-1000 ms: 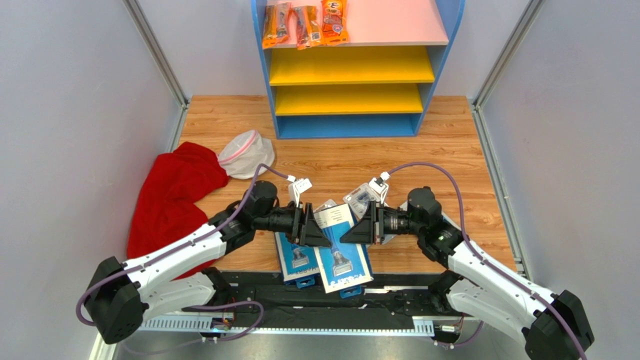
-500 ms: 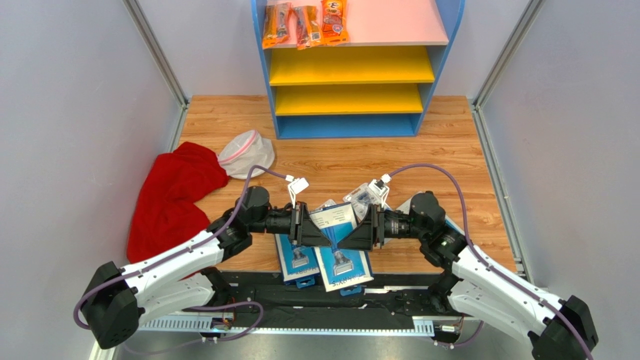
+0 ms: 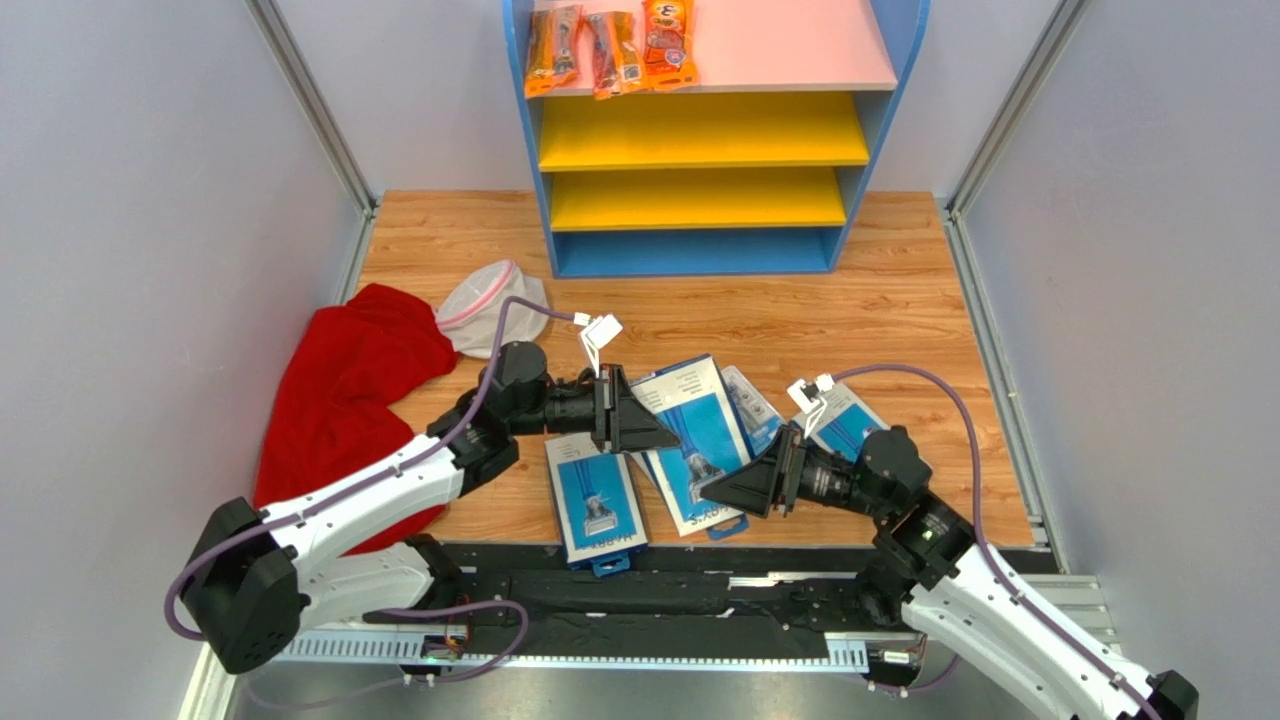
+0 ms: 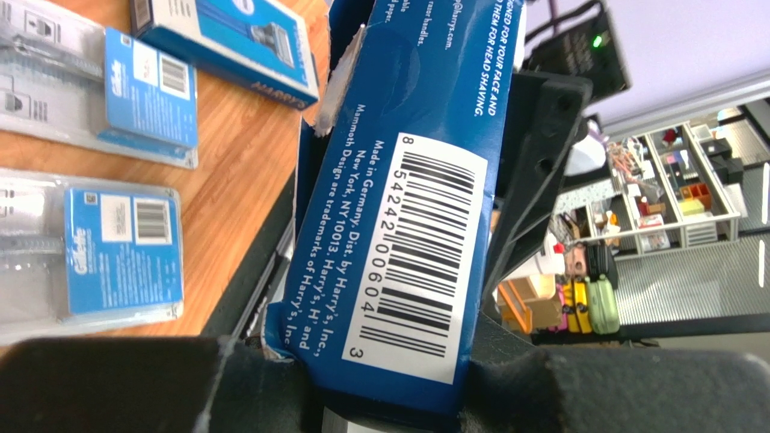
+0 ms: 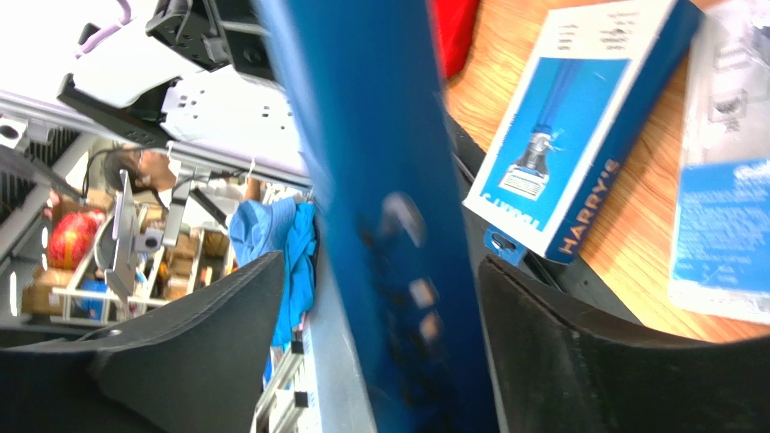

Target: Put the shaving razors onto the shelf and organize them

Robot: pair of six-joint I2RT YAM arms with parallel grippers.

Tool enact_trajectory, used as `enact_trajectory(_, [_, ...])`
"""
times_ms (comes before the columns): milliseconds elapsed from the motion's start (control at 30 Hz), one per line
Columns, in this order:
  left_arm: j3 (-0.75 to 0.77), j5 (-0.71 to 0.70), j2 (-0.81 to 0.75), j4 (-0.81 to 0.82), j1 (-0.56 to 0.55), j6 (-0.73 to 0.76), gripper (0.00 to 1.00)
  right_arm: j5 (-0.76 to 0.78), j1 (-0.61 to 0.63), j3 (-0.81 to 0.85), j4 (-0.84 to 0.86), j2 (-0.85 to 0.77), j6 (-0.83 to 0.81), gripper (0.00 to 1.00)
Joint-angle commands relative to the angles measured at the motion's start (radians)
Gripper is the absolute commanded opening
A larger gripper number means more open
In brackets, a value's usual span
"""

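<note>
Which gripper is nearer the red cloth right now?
Left. The left gripper, shut on a razor pack, is right of the red cloth. The right gripper lies farther right, past that pack.

Clearance: mid-table open, near edge congested.
Bare table [image 3: 721, 323] lies open before the shelf [image 3: 528, 150]; both yellow shelves [image 3: 699, 132] unobstructed. Orange snack packets [image 3: 609, 48] fill the pink top board's [image 3: 781, 45] left end. Red cloth [image 3: 353, 398] and mesh pouch [image 3: 489, 312] block the left. Loose razor packs [image 3: 597, 503] and the held razor pack [image 3: 694, 428] in the left gripper [image 3: 628, 428] crowd near centre.
</note>
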Motion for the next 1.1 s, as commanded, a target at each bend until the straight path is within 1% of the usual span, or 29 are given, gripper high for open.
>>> enact_trajectory(0, [0.041, 0.006, 0.024, 0.163, 0.009, -0.038, 0.0, 0.078, 0.002, -0.054, -0.026, -0.104, 0.067, 0.78])
enact_trajectory(100, [0.038, 0.013, 0.024, 0.157, 0.018, -0.036, 0.0, 0.106, 0.002, -0.066, -0.075, -0.17, 0.077, 0.75])
enact_trajectory(133, [0.037, 0.017, 0.023, 0.154, 0.02, -0.036, 0.0, 0.114, 0.002, -0.068, -0.087, -0.181, 0.077, 0.65])
enact_trajectory(200, [0.027, 0.019, 0.014, 0.152, 0.027, -0.038, 0.0, 0.129, 0.001, -0.069, -0.119, -0.205, 0.077, 0.51])
enact_trajectory(233, [0.026, 0.017, 0.01, 0.154, 0.031, -0.038, 0.0, 0.131, 0.002, -0.071, -0.124, -0.207, 0.077, 0.37])
enact_trajectory(267, [0.023, 0.016, 0.003, 0.151, 0.031, -0.036, 0.0, 0.134, 0.002, -0.072, -0.13, -0.21, 0.077, 0.33])
enact_trajectory(300, [0.02, 0.017, 0.0, 0.148, 0.037, -0.035, 0.0, 0.135, 0.002, -0.072, -0.139, -0.21, 0.077, 0.33])
enact_trajectory(500, [0.02, 0.028, -0.014, 0.116, 0.051, -0.021, 0.0, 0.143, 0.002, -0.066, -0.165, -0.218, 0.071, 0.33])
enact_trajectory(700, [0.024, 0.031, -0.037, 0.077, 0.07, -0.001, 0.0, 0.151, 0.002, -0.055, -0.224, -0.231, 0.051, 0.4])
enact_trajectory(767, [0.026, 0.037, -0.043, 0.062, 0.078, 0.005, 0.0, 0.152, 0.002, -0.055, -0.233, -0.248, 0.047, 0.49])
enact_trajectory(833, [0.023, 0.042, -0.051, 0.057, 0.086, 0.007, 0.0, 0.155, 0.002, -0.058, -0.242, -0.259, 0.047, 0.67])
enact_trajectory(933, [0.026, 0.052, -0.057, 0.034, 0.097, 0.014, 0.0, 0.163, 0.002, -0.061, -0.256, -0.28, 0.049, 0.72])
enact_trajectory(1067, [0.026, 0.06, -0.06, 0.033, 0.103, 0.019, 0.0, 0.177, 0.001, -0.064, -0.262, -0.303, 0.057, 0.71])
